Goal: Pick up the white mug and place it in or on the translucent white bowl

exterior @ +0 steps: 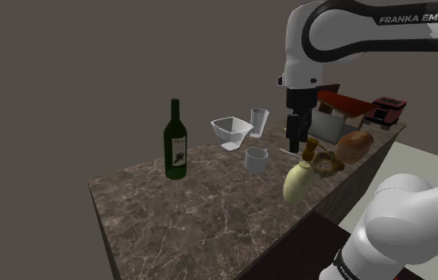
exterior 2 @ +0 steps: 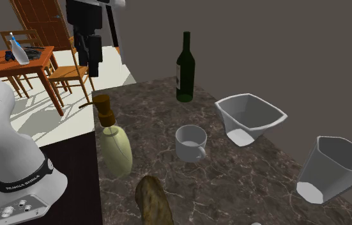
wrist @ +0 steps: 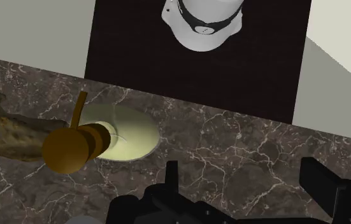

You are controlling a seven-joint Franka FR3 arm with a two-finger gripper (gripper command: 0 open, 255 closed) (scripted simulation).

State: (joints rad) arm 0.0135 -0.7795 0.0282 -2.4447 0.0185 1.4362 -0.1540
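Observation:
The white mug point(exterior: 256, 159) point(exterior 2: 190, 142) stands upright on the dark marble counter point(exterior: 201, 215), handle toward the counter's far end. The translucent white bowl point(exterior: 231, 131) point(exterior 2: 250, 118) sits just behind it, toward the wall. My black gripper point(exterior: 292, 147) point(exterior 2: 94, 61) hangs above the counter to the shoulder view's right of the mug, apart from it. In the wrist view the gripper point(wrist: 247, 184) is open, with bare marble between its fingers point(wrist: 171, 178).
A cream bottle with a brown stopper point(exterior: 299, 179) point(wrist: 126, 137) stands close under my hand, with a bread loaf point(exterior: 354, 145) point(exterior 2: 154, 201) beside it. A green wine bottle point(exterior: 177, 139) and a clear tumbler point(exterior: 258, 122) stand near the bowl. Appliances point(exterior: 344, 111) crowd the far end.

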